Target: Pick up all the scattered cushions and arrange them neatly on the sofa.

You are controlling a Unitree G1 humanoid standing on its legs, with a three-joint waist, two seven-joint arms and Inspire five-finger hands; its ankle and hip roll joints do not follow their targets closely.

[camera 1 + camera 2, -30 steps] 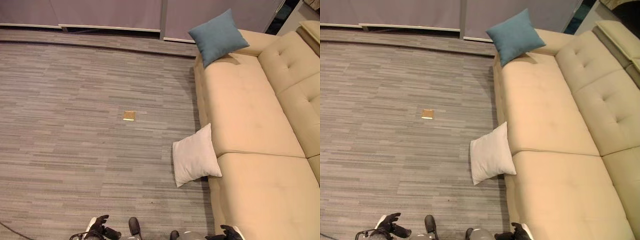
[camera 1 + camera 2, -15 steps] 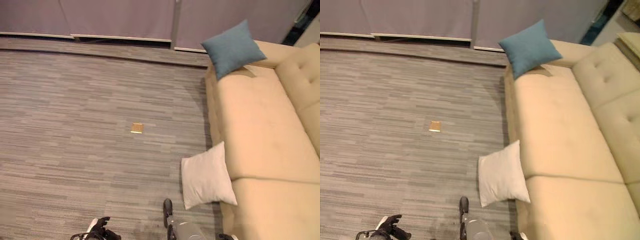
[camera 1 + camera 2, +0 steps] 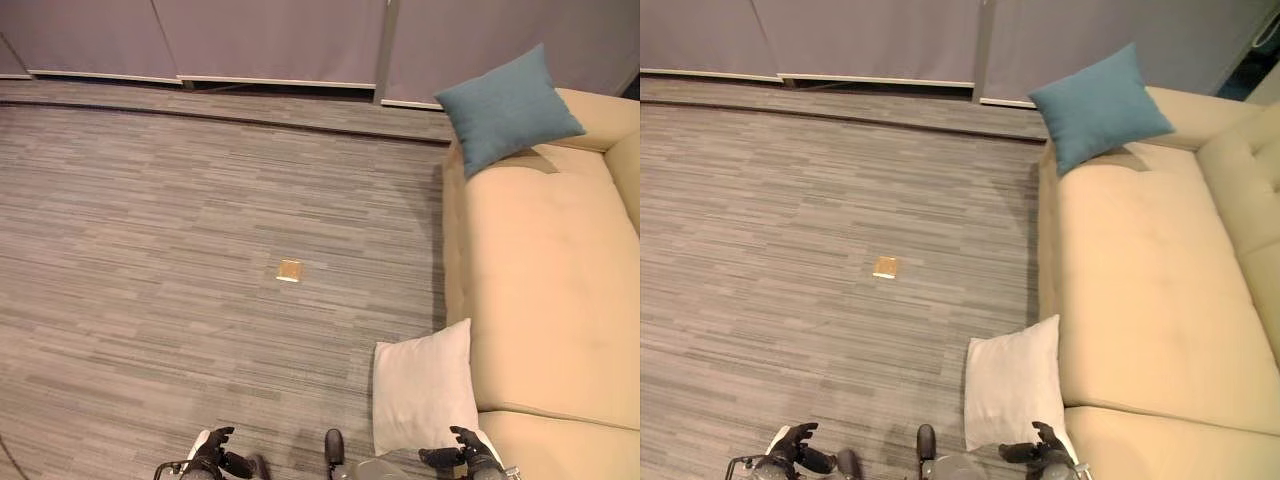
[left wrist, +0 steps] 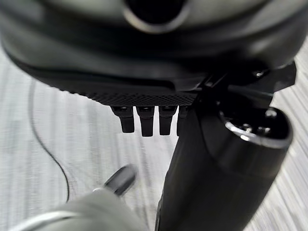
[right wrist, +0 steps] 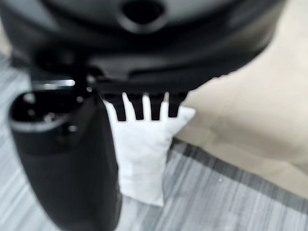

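The camera has swung left and the robot has stepped closer, so the white cushion (image 3: pixel 424 388) now lies just ahead of the right hand (image 3: pixel 463 456), whose relaxed fingers hold nothing. The left hand (image 3: pixel 216 452) hangs equally empty over the grey carpet (image 3: pixel 150 260). The pickup has not begun. The cushion leans against the beige sofa (image 3: pixel 550 270). Farther out sits a small brass floor plate (image 3: pixel 289 270); the blue cushion (image 3: pixel 507 106) rests on the sofa's far arm, before the grey wall panels (image 3: pixel 250 35).

One cushion (image 3: pixel 510 108) on sofa (image 3: pixel 550 270) arm; another cushion (image 3: pixel 423 388) against its front
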